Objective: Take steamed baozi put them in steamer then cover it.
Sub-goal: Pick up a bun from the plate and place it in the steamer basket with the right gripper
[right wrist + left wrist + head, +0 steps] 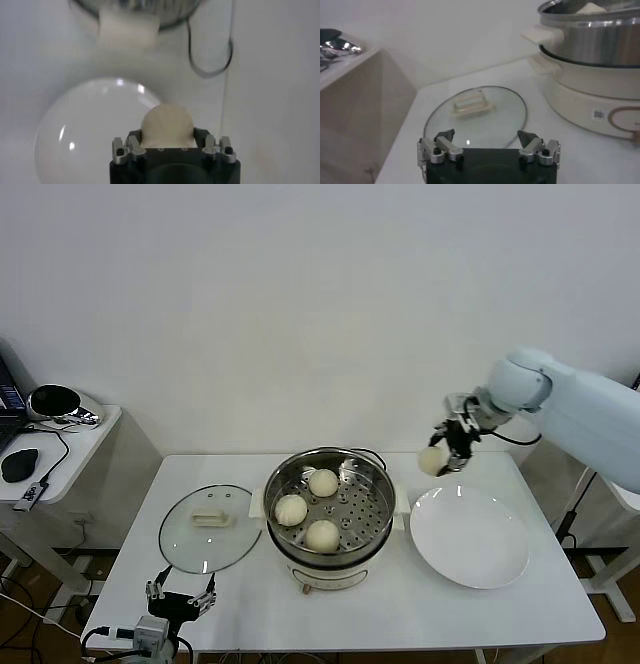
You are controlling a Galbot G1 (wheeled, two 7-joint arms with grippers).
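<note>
Steamer (330, 529) sits mid-table (240, 604) with three baozi (322, 535) inside; cover (210, 529) lies at its 9 o'clock. Right end effector (447, 452), raised at 2 o'clock above the plate (470, 537), clamps the fourth baozi (433, 460). Left end effector (181, 599), fingers apart, waits at 7 o'clock.

White table, three items on top

White rectangular table (250, 604) against a white wall. Steamer (328, 519) sits at the middle, nearer the front edge than the back, steel pot on a white electric base, side handles. Glass cover (210, 529) lies flat toward the left edge, just beside the steamer, cream handle up. Flat white plate (469, 536) toward the right edge, just beside the steamer's right handle. Black cord (210, 60) trails on the tabletop behind the steamer toward the back edge.
</note>
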